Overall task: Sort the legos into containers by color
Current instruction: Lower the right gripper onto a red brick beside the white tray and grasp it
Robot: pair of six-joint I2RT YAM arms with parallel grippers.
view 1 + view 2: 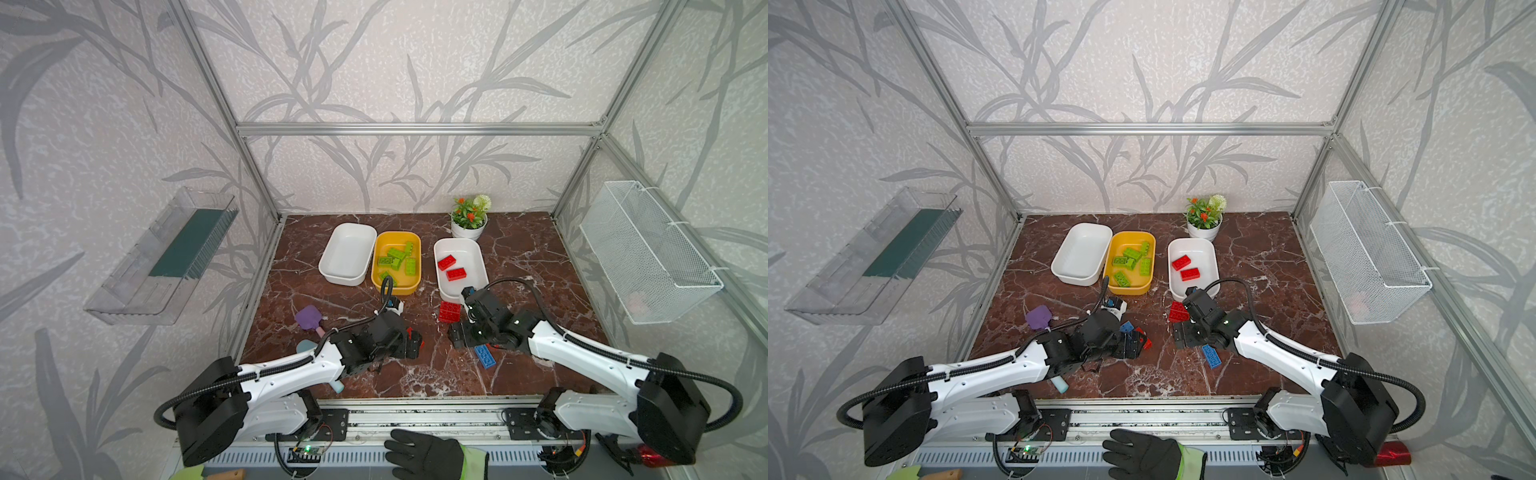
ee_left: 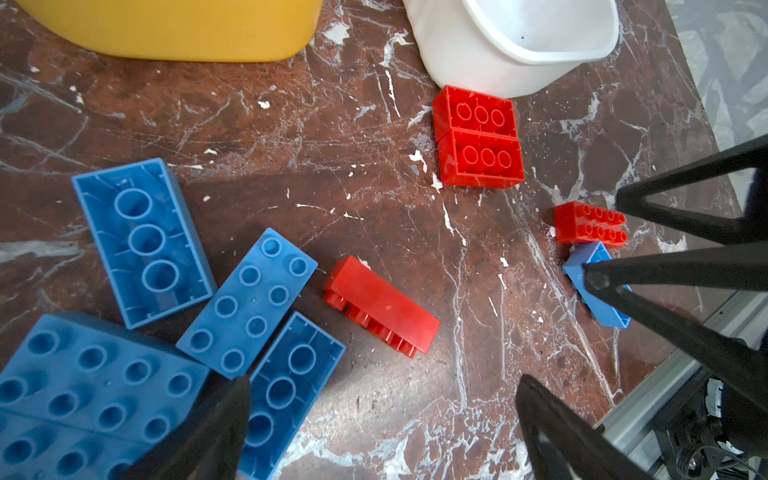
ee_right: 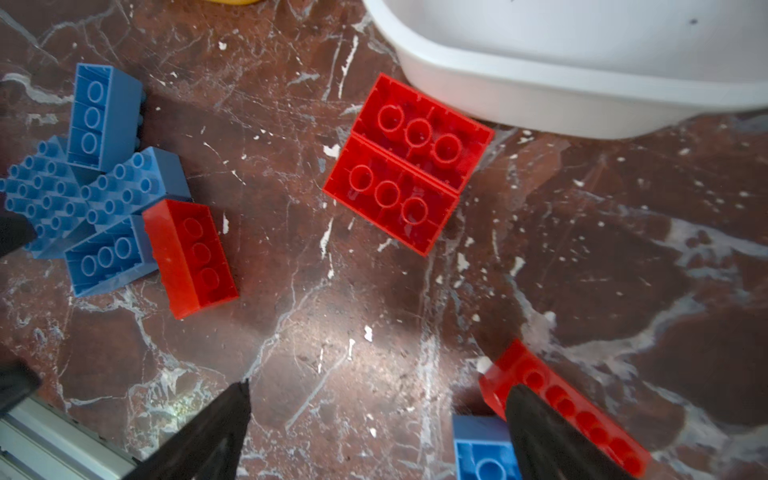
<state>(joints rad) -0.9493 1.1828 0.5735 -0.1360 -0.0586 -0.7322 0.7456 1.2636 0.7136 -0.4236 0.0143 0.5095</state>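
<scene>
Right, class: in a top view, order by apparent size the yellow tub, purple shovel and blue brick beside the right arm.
Largest to smallest:
1. yellow tub
2. purple shovel, handle partly hidden
3. blue brick

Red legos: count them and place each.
6 red legos: two in the right white tub, two side by side near it, one beside the blue pile, one by the right hand. Arms may hide more.
</scene>
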